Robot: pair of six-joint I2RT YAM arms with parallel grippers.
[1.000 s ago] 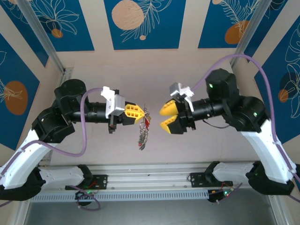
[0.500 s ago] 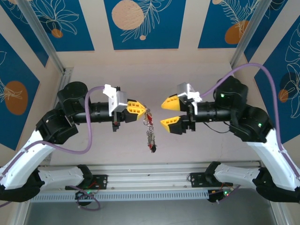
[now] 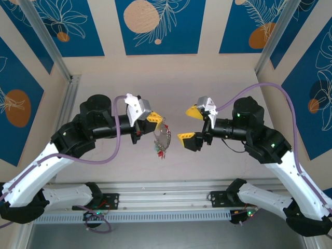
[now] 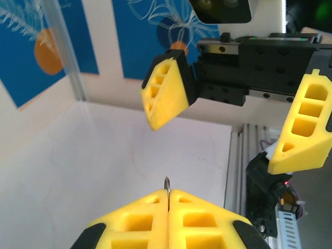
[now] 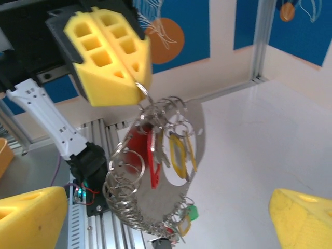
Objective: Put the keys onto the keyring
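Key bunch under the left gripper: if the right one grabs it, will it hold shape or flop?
Probably floppy: the silvery keys with red, yellow and green heads dangle loosely off linked rings. Likely to swing: the shut left gripper pinches only the top of the thin grey metal keyring. Smooth metal may slip.

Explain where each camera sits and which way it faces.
Top external: above, behind the bases, looking down; both arms, left hand pinching the keyring.
Left wrist: faces the open right hand; own shut fingers below.
Right wrist: faces the left hand and hanging keys; own fingers in corners.
Shared: each wrist view shows the other hand.
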